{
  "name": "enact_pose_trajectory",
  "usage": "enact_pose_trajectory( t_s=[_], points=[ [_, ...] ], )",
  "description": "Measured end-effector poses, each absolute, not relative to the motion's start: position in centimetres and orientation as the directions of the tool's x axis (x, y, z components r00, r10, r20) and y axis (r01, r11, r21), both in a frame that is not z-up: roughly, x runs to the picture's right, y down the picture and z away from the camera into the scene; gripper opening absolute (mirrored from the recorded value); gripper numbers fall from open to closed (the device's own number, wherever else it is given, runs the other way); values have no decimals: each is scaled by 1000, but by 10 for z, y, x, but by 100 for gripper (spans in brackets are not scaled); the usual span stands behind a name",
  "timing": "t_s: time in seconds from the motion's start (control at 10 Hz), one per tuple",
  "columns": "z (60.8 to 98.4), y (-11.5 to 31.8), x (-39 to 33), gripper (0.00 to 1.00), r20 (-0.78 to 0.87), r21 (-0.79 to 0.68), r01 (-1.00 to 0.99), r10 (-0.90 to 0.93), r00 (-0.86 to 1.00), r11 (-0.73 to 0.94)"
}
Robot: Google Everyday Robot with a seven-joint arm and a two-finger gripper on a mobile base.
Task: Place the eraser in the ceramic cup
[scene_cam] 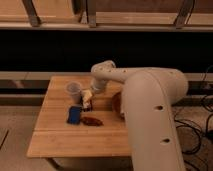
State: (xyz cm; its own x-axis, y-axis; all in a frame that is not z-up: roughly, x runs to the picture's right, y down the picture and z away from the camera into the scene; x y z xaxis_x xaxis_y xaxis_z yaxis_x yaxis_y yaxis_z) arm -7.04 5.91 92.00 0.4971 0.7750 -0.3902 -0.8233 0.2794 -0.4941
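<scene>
Wooden table (60, 140): your gripper (87, 102) sits low, just right of the ceramic cup (73, 89), near the blue block (74, 114); grip state can't be told.

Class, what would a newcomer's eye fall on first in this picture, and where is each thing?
The big white robot arm fills the right foreground, reaching over the wooden table, its gripper low beside the pale ceramic cup. Nearer the camera lie a flat blue block and a reddish-brown object.
</scene>
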Motion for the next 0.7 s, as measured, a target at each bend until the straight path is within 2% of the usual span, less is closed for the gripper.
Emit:
enact_pose_trajectory(
  t_s=[0.4,0.7],
  points=[
    [940,61,-79,80,-392,-528,-809,772,501,257],
    [946,43,-106,80,-351,-562,-764,744,568,318]
  ],
)
